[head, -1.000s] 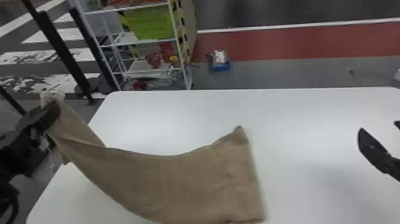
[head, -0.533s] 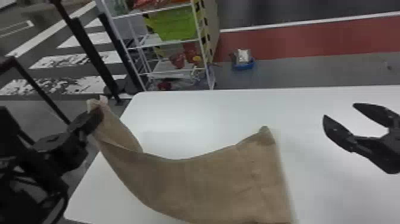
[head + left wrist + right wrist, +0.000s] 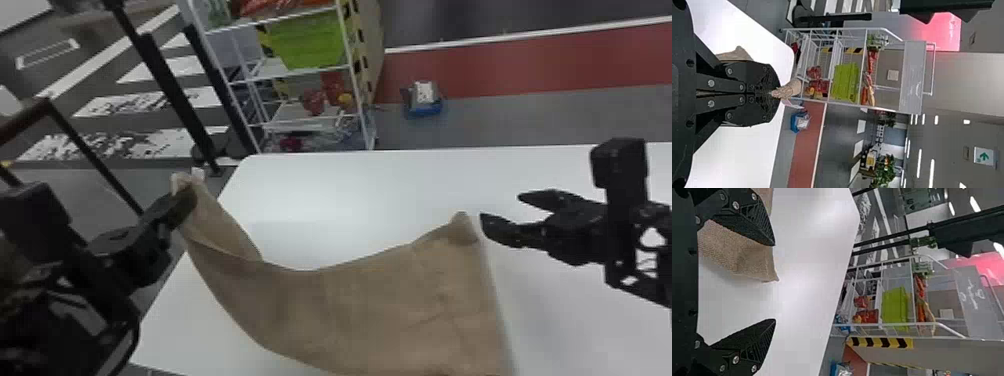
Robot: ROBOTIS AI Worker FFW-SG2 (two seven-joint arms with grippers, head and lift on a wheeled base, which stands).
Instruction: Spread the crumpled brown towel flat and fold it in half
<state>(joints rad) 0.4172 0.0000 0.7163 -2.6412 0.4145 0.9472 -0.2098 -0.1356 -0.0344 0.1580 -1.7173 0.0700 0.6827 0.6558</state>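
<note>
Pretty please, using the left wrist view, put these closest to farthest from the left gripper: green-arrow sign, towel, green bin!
1. Towel: in the left gripper.
2. Green bin: past the table.
3. Green-arrow sign: high up, far back.

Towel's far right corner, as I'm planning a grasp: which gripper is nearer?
Right. The right gripper is close beside the corner, just to its right; the left gripper is well to its left, holding the towel's left end.

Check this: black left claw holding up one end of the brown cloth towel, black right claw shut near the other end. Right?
The right claw is open, not shut, as the right wrist view shows. The left claw does hold up one end of the towel.
</note>
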